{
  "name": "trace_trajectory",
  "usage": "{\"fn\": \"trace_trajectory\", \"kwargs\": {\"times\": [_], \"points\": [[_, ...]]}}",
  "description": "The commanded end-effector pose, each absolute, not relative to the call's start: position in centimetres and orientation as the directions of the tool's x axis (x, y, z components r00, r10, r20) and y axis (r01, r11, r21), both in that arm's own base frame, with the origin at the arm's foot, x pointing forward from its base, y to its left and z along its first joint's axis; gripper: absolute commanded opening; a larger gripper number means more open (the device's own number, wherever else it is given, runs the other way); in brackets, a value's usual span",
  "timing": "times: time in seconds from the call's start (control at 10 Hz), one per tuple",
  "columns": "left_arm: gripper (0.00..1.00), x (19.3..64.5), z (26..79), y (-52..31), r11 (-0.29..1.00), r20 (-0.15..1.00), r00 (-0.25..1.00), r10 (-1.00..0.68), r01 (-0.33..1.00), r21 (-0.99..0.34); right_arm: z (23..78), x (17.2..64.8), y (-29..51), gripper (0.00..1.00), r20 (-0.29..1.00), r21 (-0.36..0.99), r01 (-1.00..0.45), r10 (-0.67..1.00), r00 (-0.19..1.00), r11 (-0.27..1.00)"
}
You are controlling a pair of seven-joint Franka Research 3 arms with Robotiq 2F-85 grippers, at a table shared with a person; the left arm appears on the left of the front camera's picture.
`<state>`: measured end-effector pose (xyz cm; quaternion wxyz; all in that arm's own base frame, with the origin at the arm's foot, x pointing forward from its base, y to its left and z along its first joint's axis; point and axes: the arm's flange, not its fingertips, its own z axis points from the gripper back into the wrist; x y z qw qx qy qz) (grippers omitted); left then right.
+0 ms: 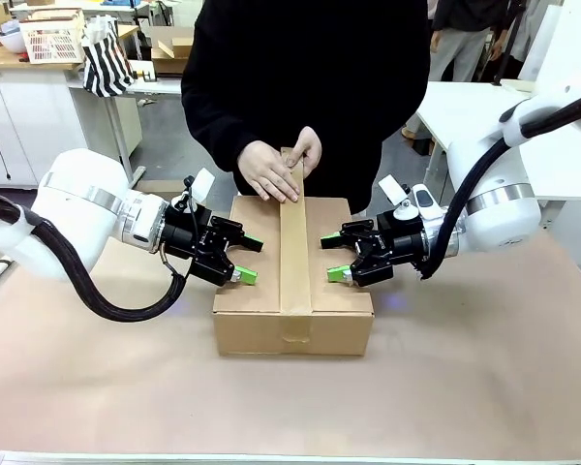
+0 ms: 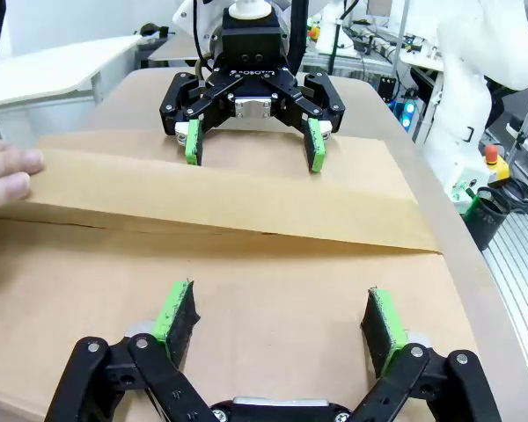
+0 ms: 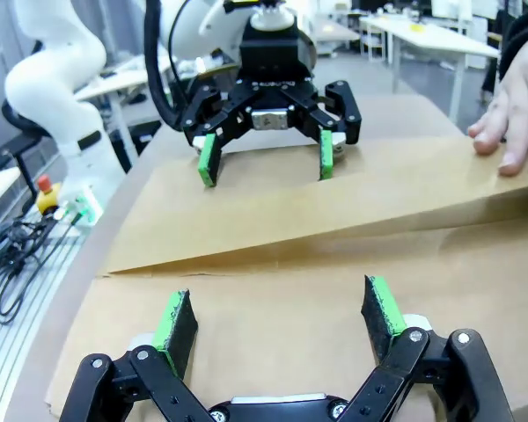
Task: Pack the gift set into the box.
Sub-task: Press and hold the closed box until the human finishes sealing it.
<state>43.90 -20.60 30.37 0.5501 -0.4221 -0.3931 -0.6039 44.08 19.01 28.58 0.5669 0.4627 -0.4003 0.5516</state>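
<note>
The box sits mid-desk, flaps folded shut, with the person's 2 hands holding up the far end of its centre strip. Left claw and right claw hover spread wide, facing each other above the lid.

We see the box, plain brown cardboard, lying flat on the table. Its top flaps are folded shut.

You see a matt brown corrugated cardboard box on a matt brown paper-covered table, between glossy white arms with black grippers' green rubbery pads.
</note>
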Motion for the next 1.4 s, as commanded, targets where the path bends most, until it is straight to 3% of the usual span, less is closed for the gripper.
{"fn": "trace_trajectory", "kwargs": {"times": [0.0,1.3], "points": [[1.00,43.71,29.89,-20.39,-0.094,0.943,-0.048,-0.330,0.995,0.018,28.57,43.99,18.98,1.00,0.964,0.083,-0.996,0.256,0.072,-0.034],[1.00,43.71,29.89,-20.39,-0.094,0.943,-0.048,-0.330,0.995,0.018,28.57,43.99,18.98,1.00,0.964,0.083,-0.996,0.256,0.072,-0.034]]}}
